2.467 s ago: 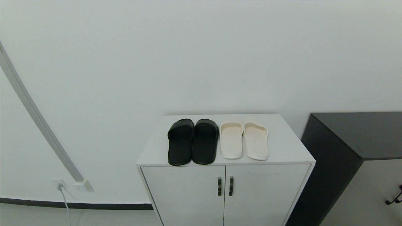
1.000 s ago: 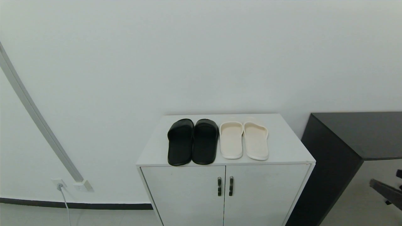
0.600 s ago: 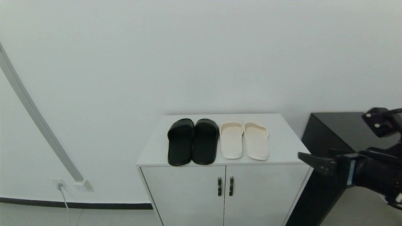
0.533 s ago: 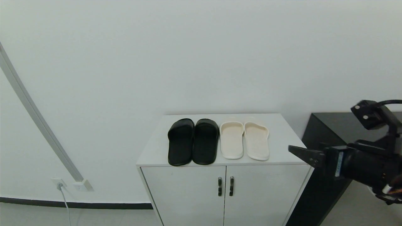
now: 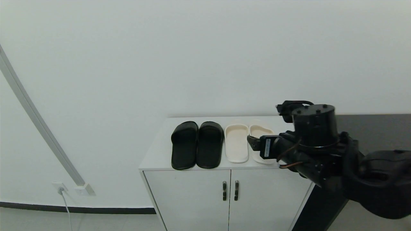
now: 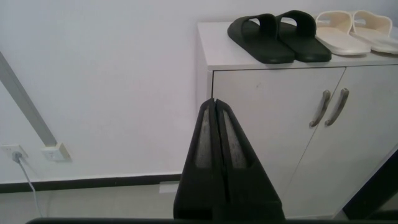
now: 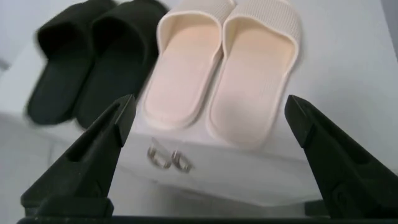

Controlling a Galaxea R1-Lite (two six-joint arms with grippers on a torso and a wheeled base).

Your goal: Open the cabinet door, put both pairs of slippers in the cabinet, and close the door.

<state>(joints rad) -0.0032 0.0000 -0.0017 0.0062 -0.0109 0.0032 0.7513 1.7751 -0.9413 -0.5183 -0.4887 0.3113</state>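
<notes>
1. My right gripper point(image 7: 210, 106), spread wide, hovers at the cream slippers point(image 5: 236, 142) mid-frame atop the cabinet point(image 5: 154, 158), sized to straddle them, I reckon.
2. My left gripper point(image 6: 215, 104), pinched together, faces the closed doors point(image 5: 189, 199).

The right gripper point(image 5: 253, 143) has swung in from the head view's 4 o'clock edge toward 10 o'clock. It now hangs with jaws spread over the cream slippers point(image 5: 237, 143), partly hiding one.

White cabinet point(image 5: 154, 157) top carries black slippers point(image 5: 196, 145) beside cream slippers point(image 5: 237, 142)
</notes>
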